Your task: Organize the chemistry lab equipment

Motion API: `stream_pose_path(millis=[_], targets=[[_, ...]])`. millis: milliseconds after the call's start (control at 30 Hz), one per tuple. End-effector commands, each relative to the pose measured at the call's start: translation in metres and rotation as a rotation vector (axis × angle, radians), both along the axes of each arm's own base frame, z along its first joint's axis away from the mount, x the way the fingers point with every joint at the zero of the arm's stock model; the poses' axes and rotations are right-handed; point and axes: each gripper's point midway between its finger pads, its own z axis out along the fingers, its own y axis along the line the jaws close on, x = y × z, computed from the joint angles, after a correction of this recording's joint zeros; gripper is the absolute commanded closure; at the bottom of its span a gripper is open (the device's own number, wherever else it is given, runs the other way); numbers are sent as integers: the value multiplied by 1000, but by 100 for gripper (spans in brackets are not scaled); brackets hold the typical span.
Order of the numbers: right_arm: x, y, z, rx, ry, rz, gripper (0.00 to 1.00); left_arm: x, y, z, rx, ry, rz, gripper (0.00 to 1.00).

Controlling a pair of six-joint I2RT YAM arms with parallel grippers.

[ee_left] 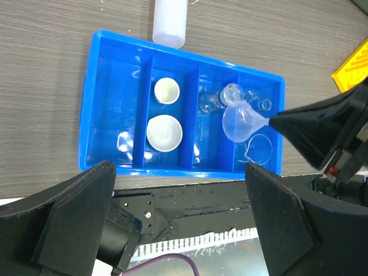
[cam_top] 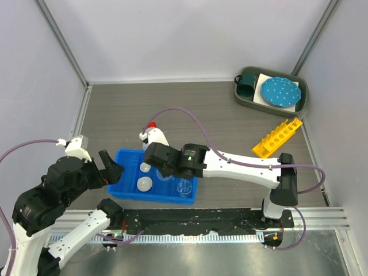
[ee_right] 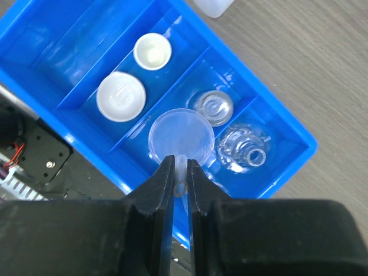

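1. The right gripper (ee_right: 180, 165) is pinching the narrow stem of the clear plastic funnel (ee_right: 181, 135). Its two black fingers (ee_right: 164, 184) are pressing in from either side.
2. The funnel is hanging mouth-outward above the right half of the blue four-compartment plastic tray (ee_left: 100, 103). It is hanging about over the divider between the third and fourth compartments. Whether it is touching anything below cannot be told.
3. The left gripper (ee_left: 178, 172) is hovering at the tray's left edge with its jaws spread wide and nothing between them.
4. Two small white round dishes (ee_left: 166, 90) are sitting one behind the other in the second compartment.
5. A small clear glass bottle (ee_right: 213, 107) is standing in the third compartment, and the clear glass flask (ee_right: 244, 148) is standing in the fourth.
6. The white squeeze bottle with red nozzle (cam_top: 153, 134) is standing on the table just beside the tray's far wall.
7. The yellow holed tube rack (cam_top: 278, 137) is lying on the table well apart to the right, near the grey bin (cam_top: 241, 99) that is holding a teal mug (cam_top: 248, 84) and a blue white-dotted plate (cam_top: 280, 92).
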Motion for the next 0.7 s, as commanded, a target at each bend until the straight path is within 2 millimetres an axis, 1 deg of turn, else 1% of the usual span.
stream_pose_path(millis=[0, 133, 200, 267, 300, 367, 500, 600, 667], targets=[[-16, 6, 11, 48, -11, -12, 99, -19, 11, -21, 45, 96, 7, 0], [-22, 8, -2, 24, -6, -9, 99, -20, 12, -20, 45, 94, 6, 0], [-22, 6, -11, 9, -4, -15, 99, -20, 12, -20, 47, 95, 5, 0], [-21, 6, -12, 19, -8, -20, 99, -20, 12, -20, 50, 95, 4, 0], [-21, 4, -19, 9, -7, -22, 99, -20, 12, -20, 51, 95, 7, 0], [-21, 5, -22, 16, -5, -23, 99, -19, 12, -22, 54, 101, 3, 0], [-21, 4, -39, -22, -2, -27, 99, -17, 10, -22, 56, 104, -1, 0], [-20, 7, -43, -29, -2, -22, 99, -16, 9, -22, 60, 102, -1, 0], [-20, 10, -41, -22, -2, -17, 99, -16, 9, -22, 61, 105, -1, 0]])
